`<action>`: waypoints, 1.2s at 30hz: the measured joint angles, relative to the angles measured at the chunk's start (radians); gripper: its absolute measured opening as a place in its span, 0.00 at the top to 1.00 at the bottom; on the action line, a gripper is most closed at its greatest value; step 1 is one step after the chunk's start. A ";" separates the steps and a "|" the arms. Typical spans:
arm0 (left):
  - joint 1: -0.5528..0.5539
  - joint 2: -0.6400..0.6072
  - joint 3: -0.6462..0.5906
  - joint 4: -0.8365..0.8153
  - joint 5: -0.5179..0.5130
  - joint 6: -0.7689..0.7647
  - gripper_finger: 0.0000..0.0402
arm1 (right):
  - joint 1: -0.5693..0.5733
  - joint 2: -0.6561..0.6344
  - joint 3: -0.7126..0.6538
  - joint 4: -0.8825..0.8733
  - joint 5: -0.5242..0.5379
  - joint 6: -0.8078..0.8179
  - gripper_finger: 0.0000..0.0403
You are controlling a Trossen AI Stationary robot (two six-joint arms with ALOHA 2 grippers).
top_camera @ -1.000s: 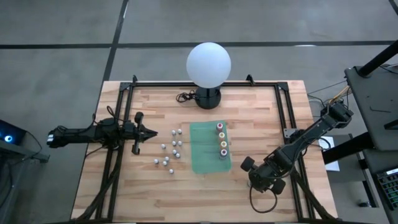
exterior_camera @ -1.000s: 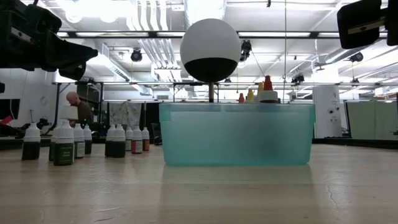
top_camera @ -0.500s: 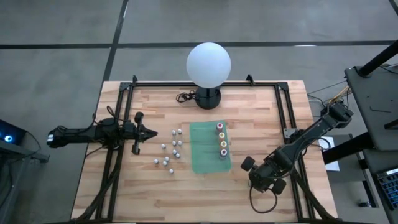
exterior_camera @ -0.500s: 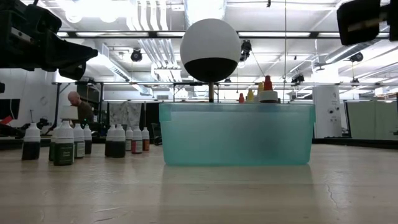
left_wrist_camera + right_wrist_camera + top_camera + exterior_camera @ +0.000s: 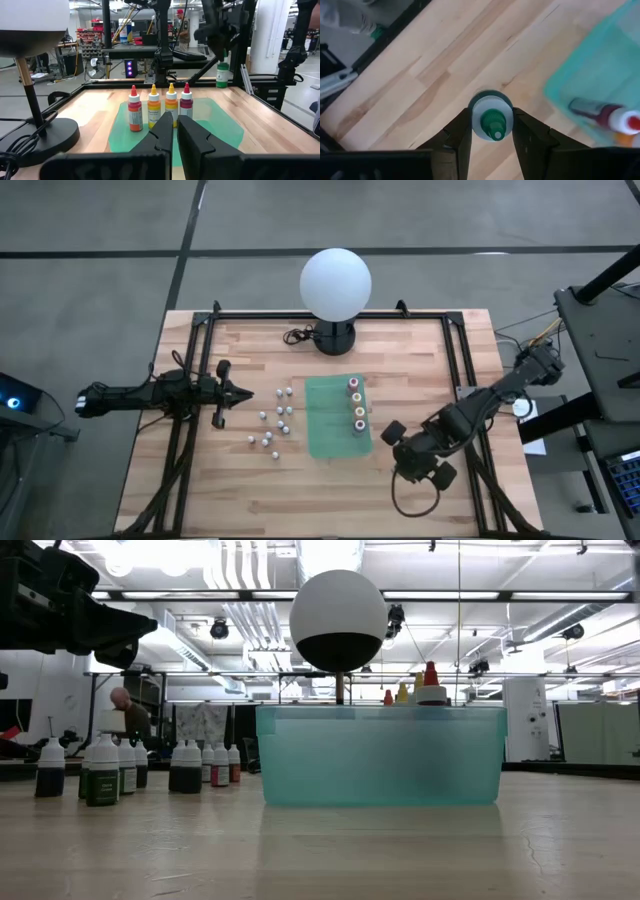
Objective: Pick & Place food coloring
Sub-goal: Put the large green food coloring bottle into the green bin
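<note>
Inspecting from remote station. R gripper (image 5: 491, 131) is clamped on a green-top food coloring bottle (image 5: 491, 121), fingers partway closed against both sides of its white shoulder; the wrist cam looks straight down the bottle's long axis, so it hangs upright, tip toward the camera, above bare table (image 5: 250, 490). Left wrist view confirms it: the green-top bottle is held high, off the surface, behind the row. Key relation for next move: the teal tray (image 5: 337, 417) lies just beside the R gripper, toward table centre, and in the high view the gripper sits off the tray's near right corner. Four bottles already stand in the tray (image 5: 159, 107) in a line along its right side, so I judge the open slot is at the near end of that line; the carry is short and mostly sideways, bottle kept vertical. L gripper (image 5: 174, 131) has fingers pressed together, holding nothing, parked at table's left side and aimed at the tray. Whitish-cap bottles (image 5: 270, 423) remain clustered between L gripper and tray, closer to L arm.
</note>
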 joint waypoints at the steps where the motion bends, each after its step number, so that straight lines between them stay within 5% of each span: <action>1: 0.000 0.000 0.000 0.000 0.000 0.000 1.00 | -0.006 0.006 0.020 -0.001 0.000 -0.002 0.72; 27: 0.000 0.000 0.000 0.000 0.000 0.000 1.00 | -0.289 0.190 0.202 -0.016 0.000 -0.170 0.72; 36: 0.000 0.000 0.000 0.000 0.000 0.000 1.00 | -0.344 0.210 0.229 -0.012 -0.133 -0.529 0.72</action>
